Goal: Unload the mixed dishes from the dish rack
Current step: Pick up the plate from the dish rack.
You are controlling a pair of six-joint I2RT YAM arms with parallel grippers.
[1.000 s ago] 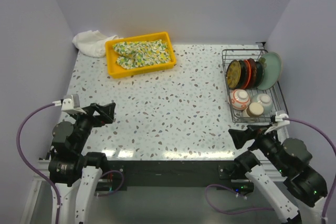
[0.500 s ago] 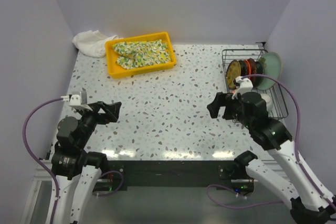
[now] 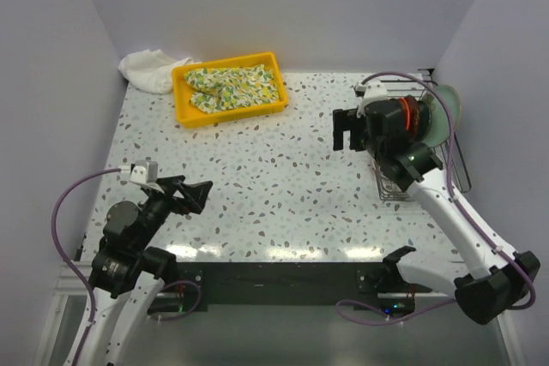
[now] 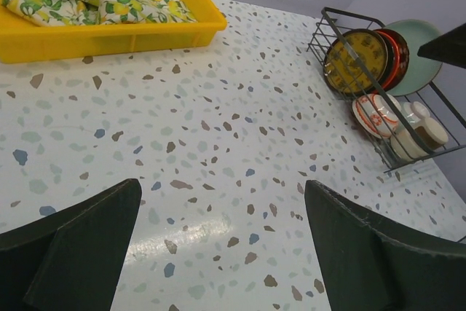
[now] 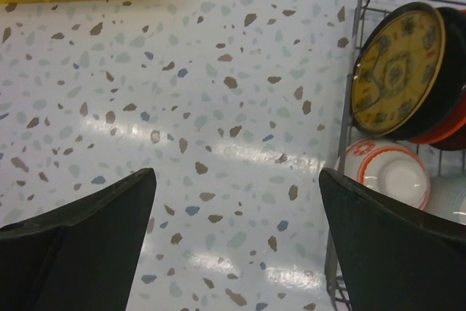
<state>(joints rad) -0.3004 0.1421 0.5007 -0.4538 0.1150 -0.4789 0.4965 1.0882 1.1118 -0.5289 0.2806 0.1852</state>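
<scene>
Several mixed dishes (image 4: 357, 52) stand in the dish rack (image 3: 390, 190), untouched.

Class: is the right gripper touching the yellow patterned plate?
Apart. Right wrist view: the right gripper is short of the yellow patterned plate, tabletop showing between.

bright, even light falls from above. the shiny counter (image 3: 283, 169) shows white glare near its front edge. shadows are soft. up close, the left tool (image 4: 222, 191) and right tool (image 5: 237, 180) look dark and blurry.
</scene>
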